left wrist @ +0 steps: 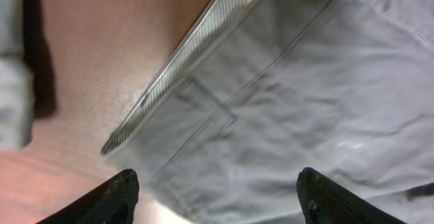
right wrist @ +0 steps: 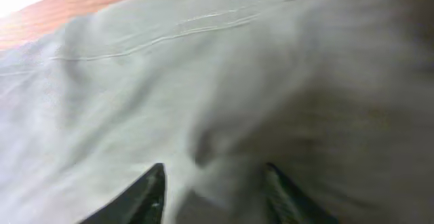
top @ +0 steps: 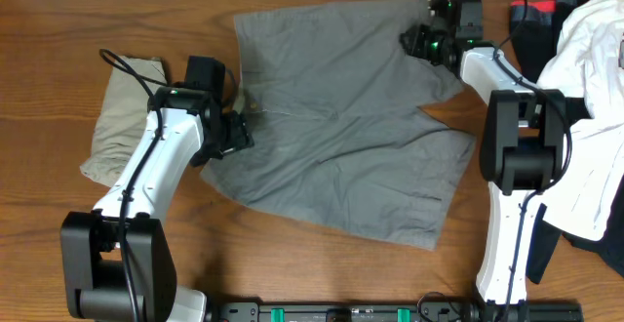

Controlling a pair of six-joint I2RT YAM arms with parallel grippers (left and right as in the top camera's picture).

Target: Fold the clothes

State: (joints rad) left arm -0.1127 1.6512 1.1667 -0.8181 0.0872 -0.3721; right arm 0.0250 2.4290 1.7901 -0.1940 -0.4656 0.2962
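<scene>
The grey shorts (top: 341, 117) lie spread flat across the middle of the wooden table. The khaki-beige shorts (top: 122, 117) lie folded at the left. My left gripper (top: 237, 132) is at the left edge of the grey shorts. In the left wrist view it (left wrist: 217, 197) is wide open just above the grey cloth (left wrist: 305, 95), near a stitched pocket and a hem. My right gripper (top: 421, 41) is at the far right corner of the grey shorts. In the right wrist view its fingers (right wrist: 213, 187) are apart, with a bump of grey cloth (right wrist: 203, 81) between them; the view is blurred.
A pile of white garments (top: 590, 88) with dark and red cloth (top: 536, 15) lies at the right edge, beside the right arm. Bare wood (top: 58, 29) shows at the far left and along the front (top: 322, 263).
</scene>
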